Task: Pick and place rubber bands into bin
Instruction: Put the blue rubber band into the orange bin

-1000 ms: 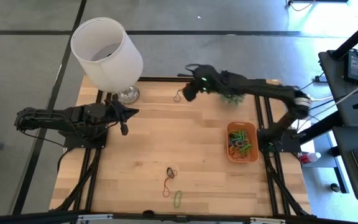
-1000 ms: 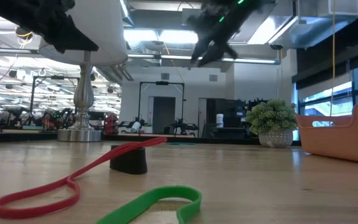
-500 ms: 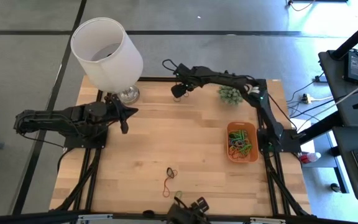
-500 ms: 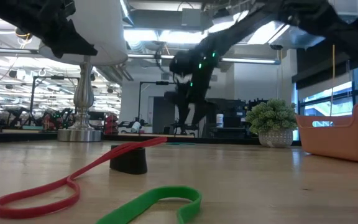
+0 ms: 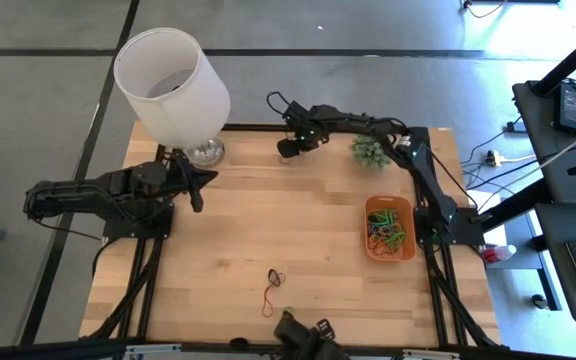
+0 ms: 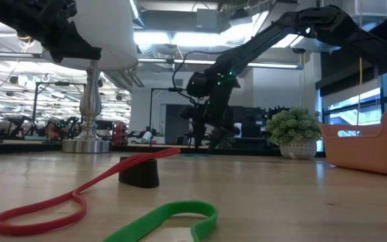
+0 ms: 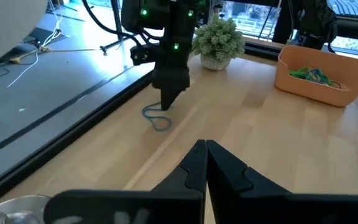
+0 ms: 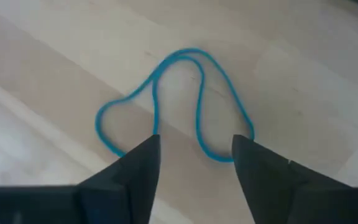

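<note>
Fingers of the right gripper (image 8: 194, 165) stood apart, straddling a blue rubber band (image 8: 179, 102) on the table (image 5: 228, 250) near its far edge, at about twelve o'clock of the tabletop in the high view. Out from there, the orange bin (image 5: 389, 228) sat at about four o'clock of that gripper with a tangle of bands inside, while a red band (image 5: 267, 303) and a dark band (image 5: 277, 277) lay loose toward six o'clock. At nine o'clock the left gripper (image 5: 200, 186) waited with its fingers pressed together beside the lamp (image 5: 171, 85).
</note>
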Robot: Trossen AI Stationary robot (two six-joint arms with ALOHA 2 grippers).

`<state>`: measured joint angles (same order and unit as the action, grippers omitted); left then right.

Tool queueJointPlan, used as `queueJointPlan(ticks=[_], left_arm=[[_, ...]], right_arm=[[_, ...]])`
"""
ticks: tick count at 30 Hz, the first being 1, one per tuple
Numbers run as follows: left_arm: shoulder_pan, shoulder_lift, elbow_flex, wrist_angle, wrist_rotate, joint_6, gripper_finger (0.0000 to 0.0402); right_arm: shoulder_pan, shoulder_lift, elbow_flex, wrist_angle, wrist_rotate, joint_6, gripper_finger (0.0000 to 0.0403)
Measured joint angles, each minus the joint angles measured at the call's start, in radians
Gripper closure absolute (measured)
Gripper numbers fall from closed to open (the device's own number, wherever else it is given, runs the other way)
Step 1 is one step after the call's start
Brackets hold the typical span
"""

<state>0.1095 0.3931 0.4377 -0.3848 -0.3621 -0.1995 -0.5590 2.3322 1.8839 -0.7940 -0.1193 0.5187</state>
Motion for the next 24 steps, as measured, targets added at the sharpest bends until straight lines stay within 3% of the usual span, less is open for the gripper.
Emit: queueJointPlan(ticks=[4, 9, 15, 24], left_arm=[[0.003, -0.005, 0.0, -0.001, 0.001, -0.001, 0.04], [0.003, -0.005, 0.0, -0.001, 0.007, -0.013, 0.04], [0.003, -0.005, 0.0, -0.002, 0.018, -0.034, 0.04], [0.003, -0.005, 0.0, -0.017, 0.023, -0.068, 0.04]], right_arm=[[-0.015, -0.002, 0.001, 0.013, -0.077, -0.019, 0.0235], [-0.038, 0.037, 0.0, 0.026, -0.312, -0.046, 0.0277], [-0.04, 0.033, 0.0, 0.091, -0.325, -0.06, 0.0305], [-0.052, 0.029, 0.028, 0.201, -0.32, -0.14, 0.0301]])
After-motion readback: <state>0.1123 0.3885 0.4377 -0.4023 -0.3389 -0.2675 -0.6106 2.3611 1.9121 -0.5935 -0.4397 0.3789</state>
